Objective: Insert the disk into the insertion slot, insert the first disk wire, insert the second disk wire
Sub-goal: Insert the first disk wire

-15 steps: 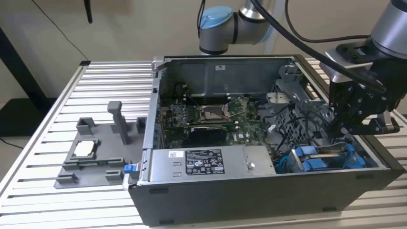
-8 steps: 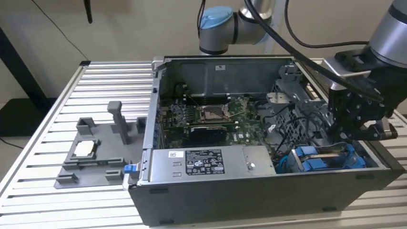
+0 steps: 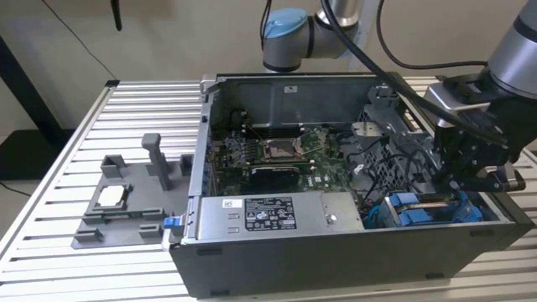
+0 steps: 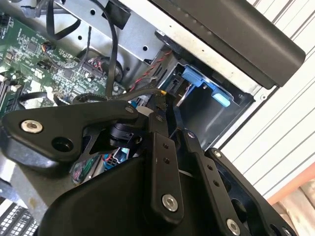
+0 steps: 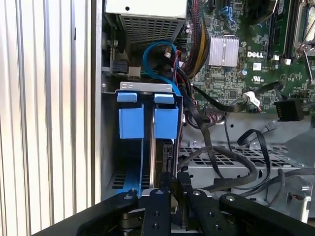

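Pincer [image 5: 175, 181], tips together, hangs just over the blue-framed disk [image 5: 165, 123], which sits in the slot [image 5: 109, 147].

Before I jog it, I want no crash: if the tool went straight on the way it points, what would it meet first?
Probably the disk, on edge in its blue carrier inside the drive cage, straight ahead of the tool. Depth is unclear; they may already touch.
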Robot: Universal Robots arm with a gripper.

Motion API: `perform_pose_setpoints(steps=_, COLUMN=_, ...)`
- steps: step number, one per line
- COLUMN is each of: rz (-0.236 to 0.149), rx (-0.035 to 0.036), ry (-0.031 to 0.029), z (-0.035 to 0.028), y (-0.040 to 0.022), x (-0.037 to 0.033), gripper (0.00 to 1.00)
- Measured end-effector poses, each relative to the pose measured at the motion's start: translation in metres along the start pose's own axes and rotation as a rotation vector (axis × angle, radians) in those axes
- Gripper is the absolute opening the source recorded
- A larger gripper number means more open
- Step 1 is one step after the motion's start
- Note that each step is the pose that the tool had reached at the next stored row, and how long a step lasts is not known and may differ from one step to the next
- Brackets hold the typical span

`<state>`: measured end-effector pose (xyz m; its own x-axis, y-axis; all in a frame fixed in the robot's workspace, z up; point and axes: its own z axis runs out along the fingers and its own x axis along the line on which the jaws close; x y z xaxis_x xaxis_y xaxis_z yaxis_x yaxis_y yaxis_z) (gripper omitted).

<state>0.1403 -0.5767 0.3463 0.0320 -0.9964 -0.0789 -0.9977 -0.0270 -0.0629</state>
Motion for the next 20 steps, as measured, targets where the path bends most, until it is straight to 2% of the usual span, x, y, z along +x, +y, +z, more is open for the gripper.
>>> perform_pose_setpoints(steps=20, rz=0.0, rx=0.0002, ry=0.0024, z=0.0102, y=-0.0025, x=0.001, gripper=0.19)
